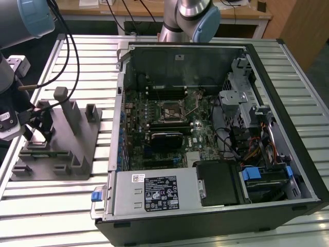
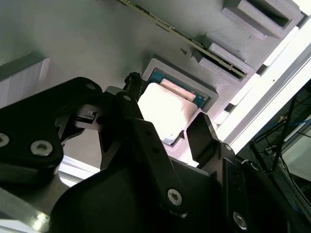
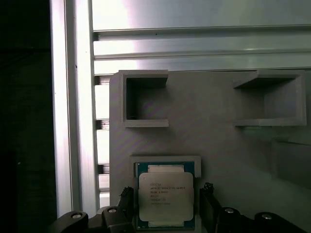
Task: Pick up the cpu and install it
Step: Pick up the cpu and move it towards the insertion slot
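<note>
One arm (image 1: 28, 15) reaches down at nine o'clock in the exterior view, over the grey fixture (image 1: 67, 139) on that view's left part of the slatted tabletop (image 1: 51, 206). The fixture carries upright posts and shallow square pockets.

In both wrist views the cpu (image 3: 166, 201) (image 2: 165, 114) lies flat in one of those pockets, its pale metal top facing up and a thin darker rim around it. The pincer (image 3: 167, 190) is spread wide and straddles the pocket, with one black finger (image 3: 206, 206) on each side of the cpu. In the first wrist view each finger stands just beside the pocket's raised edge, apart from the chip. The pincer holds nothing.

At three o'clock from the fixture, the open case (image 1: 267, 67) lies on its side on the same tabletop. The green motherboard (image 1: 136, 149) lies inside it. The socket (image 1: 172, 110) sits near the middle of the board, well apart from the cpu.
</note>
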`<state>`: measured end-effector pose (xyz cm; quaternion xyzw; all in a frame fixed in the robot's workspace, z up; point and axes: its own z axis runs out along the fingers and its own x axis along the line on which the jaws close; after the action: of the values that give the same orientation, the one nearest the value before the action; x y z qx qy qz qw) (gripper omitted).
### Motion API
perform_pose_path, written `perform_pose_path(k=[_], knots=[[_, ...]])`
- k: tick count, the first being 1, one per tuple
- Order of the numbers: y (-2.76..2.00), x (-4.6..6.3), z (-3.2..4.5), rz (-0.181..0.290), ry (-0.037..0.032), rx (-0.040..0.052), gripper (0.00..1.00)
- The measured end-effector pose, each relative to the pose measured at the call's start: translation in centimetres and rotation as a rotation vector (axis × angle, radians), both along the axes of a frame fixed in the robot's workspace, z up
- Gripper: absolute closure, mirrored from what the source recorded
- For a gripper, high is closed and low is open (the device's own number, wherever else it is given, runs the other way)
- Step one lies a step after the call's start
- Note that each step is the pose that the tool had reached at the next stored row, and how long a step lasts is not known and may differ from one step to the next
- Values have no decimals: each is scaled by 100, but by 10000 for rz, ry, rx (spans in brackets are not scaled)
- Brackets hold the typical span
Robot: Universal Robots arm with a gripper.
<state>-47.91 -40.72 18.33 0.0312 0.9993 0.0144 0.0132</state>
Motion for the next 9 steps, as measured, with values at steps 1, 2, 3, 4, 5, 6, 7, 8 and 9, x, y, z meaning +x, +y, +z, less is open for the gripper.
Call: perform_pose_path(k=[1, 2, 3, 4, 5, 6, 7, 8, 9], knots=[[0, 0, 0, 2, 0, 0, 35], [0, 0, 0, 4, 0, 0, 35], [0, 0, 0, 5, -1, 0, 35], [0, 0, 0, 7, 0, 0, 35], [0, 0, 0, 8, -1, 0, 35], [0, 0, 0, 10, -1, 0, 35], [0, 0, 0, 12, -1, 0, 36], [0, 0, 0, 13, 0, 0, 36], [0, 0, 0, 15, 1, 0, 43]])
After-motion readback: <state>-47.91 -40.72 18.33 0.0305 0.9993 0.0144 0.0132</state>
